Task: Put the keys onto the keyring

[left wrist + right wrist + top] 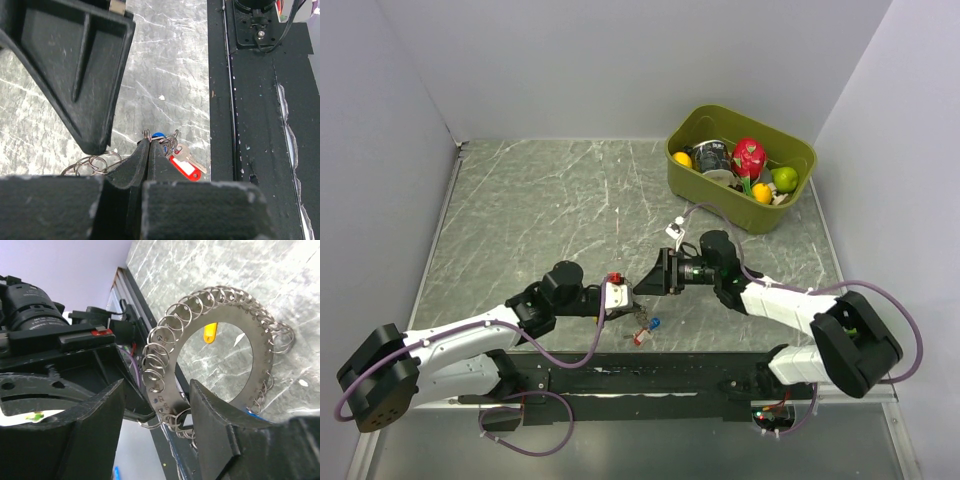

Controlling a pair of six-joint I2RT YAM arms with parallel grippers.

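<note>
The left arm (460, 345) and right arm (780, 300) reach inward near the tabletop's (540, 200) front edge, hands meeting. The left hand (148, 142) has its fingers pressed together, pinching the keyring (260, 340). The right hand (156, 390) faces it, jaws parted.

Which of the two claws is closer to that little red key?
Left. The left gripper is pinched shut on the keyring right beside the red key. The right gripper stands open a little farther off, at another stretch of the keyring's rim.
</note>
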